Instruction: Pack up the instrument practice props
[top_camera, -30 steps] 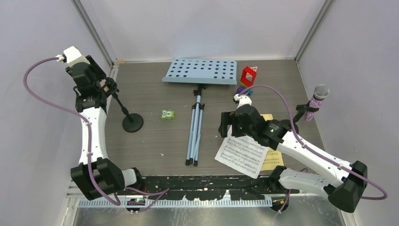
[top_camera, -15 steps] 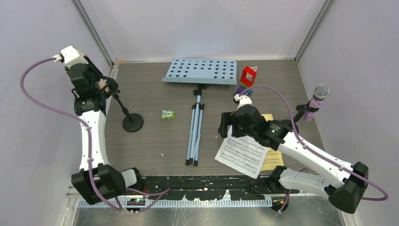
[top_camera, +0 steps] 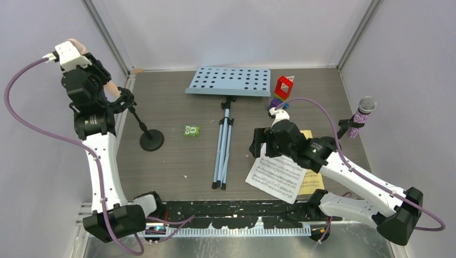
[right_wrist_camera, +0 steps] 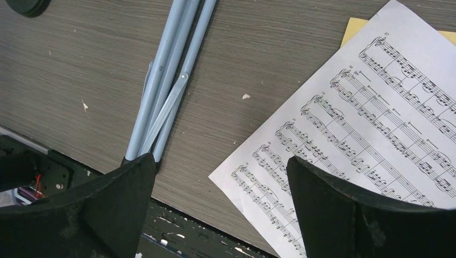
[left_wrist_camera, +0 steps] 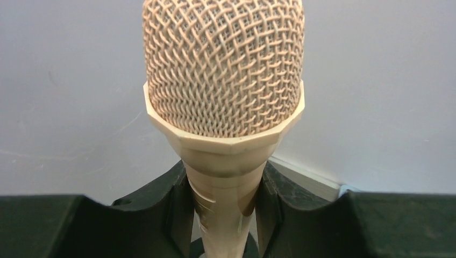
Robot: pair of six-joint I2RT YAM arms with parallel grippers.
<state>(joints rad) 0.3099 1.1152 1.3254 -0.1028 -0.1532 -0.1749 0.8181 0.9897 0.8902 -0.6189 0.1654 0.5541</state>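
My left gripper (left_wrist_camera: 223, 215) is shut on the handle of the peach microphone (left_wrist_camera: 223, 70), held high at the far left (top_camera: 77, 44). Its black round-based holder (top_camera: 151, 140) stands just below and to the right, and the clip looks empty. My right gripper (right_wrist_camera: 220, 166) is open and empty, and hovers over the near-left corner of the white score sheet (right_wrist_camera: 376, 107), also seen from above (top_camera: 277, 174). A yellow sheet (top_camera: 312, 183) lies under it. The pale-blue music rack (top_camera: 228, 80) lies flat with its legs (top_camera: 223, 140) folded. The purple microphone (top_camera: 361, 114) sits in its holder (top_camera: 343, 128) at the right.
A colourful toy brick tower (top_camera: 282, 88) stands by the rack's right end. A small green block (top_camera: 191, 130) lies between the left holder and the rack legs. Grey walls close in on the left, back and right. The rack legs (right_wrist_camera: 166, 91) lie left of my right gripper.
My left arm has risen and swung up and to the left, carrying the peach microphone away from its holder. The right arm has hardly moved.
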